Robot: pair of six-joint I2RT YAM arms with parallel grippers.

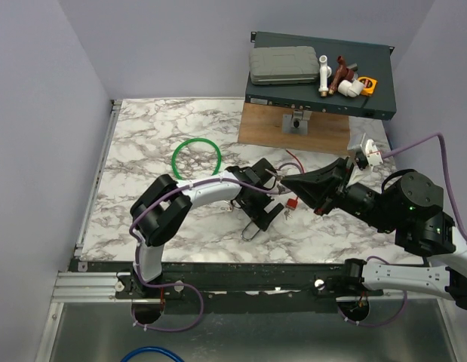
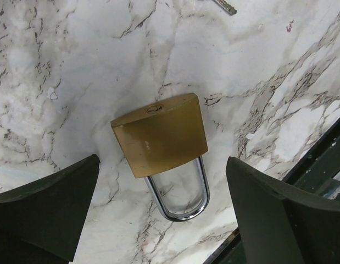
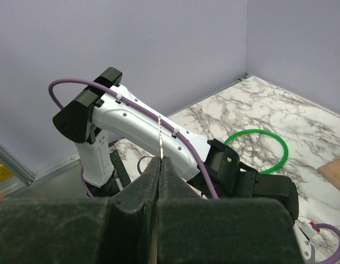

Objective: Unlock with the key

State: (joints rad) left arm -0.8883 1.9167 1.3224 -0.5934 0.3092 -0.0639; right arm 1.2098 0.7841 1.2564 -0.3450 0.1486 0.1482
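**Padlock** (image 2: 159, 135): brass body, silver shackle (image 2: 180, 201); lies flat on the marble table (image 1: 135, 151); both shackle legs run into the body; keyhole end in sight at the top in the left wrist view, shackle toward the bottom.

**Left gripper** (image 2: 162, 162): directly above the padlock; fingers (image 2: 43, 212) spread wide, one on each side of the padlock and apart from it; holds nothing.

**Right gripper** (image 1: 283, 181): high above the table, right of the padlock, tips pointing level to the left; fingers pressed together, pinching a thin metal blade seen edge-on, which appears to be the key (image 3: 159, 137); the blade sticks out past the fingertips.

**Red tag** (image 1: 292, 204): just right of the padlock, below the right gripper's tips; hanging or lying on the table, cannot tell.

**Red cord** (image 1: 295, 160): right of the padlock and farther back, beside the right gripper.

**Metal strip** (image 2: 224, 5): beyond the padlock's keyhole end, cut off by the edge of the left wrist view; too little shows to identify it.

**Green loop** (image 1: 196, 159): flat on the table, behind and left of the padlock, well apart.

**Board** (image 1: 293, 128): wooden, behind and right of the padlock at the table's far edge; a dark box (image 1: 278, 94) sits above it, carrying a grey case (image 1: 284, 65) and pipe fittings (image 1: 331, 75).
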